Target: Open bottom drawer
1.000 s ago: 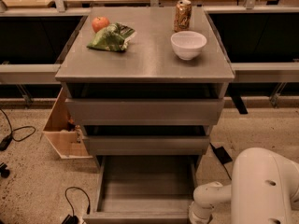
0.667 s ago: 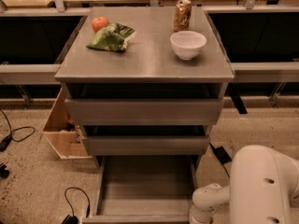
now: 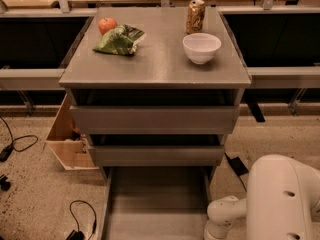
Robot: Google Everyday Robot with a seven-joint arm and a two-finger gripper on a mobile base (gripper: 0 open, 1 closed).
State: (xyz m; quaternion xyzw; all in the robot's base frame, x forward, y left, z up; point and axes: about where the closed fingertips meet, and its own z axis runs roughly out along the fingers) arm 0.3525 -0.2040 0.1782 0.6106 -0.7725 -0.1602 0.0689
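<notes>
The bottom drawer (image 3: 157, 204) of the grey metal cabinet stands pulled out toward me. Its plain grey tray lies open below the mid-sized drawer front (image 3: 156, 155) and runs past the bottom edge of the camera view. The tallest drawer front (image 3: 154, 119) sits above, slightly out. My white arm (image 3: 227, 216) reaches down at the bottom right, beside the drawer's right side. My gripper is out of view below the frame's bottom edge.
On the cabinet top (image 3: 160, 69) lie a red apple (image 3: 106, 25), a green bag (image 3: 119, 40), a can (image 3: 195, 16) and a white bowl (image 3: 201, 47). A wooden box (image 3: 67, 141) stands at the left. Black cables (image 3: 82, 216) lie on the floor.
The bottom drawer's front edge showed at the bottom of the view before and now lies past it. My arm has barely moved.
</notes>
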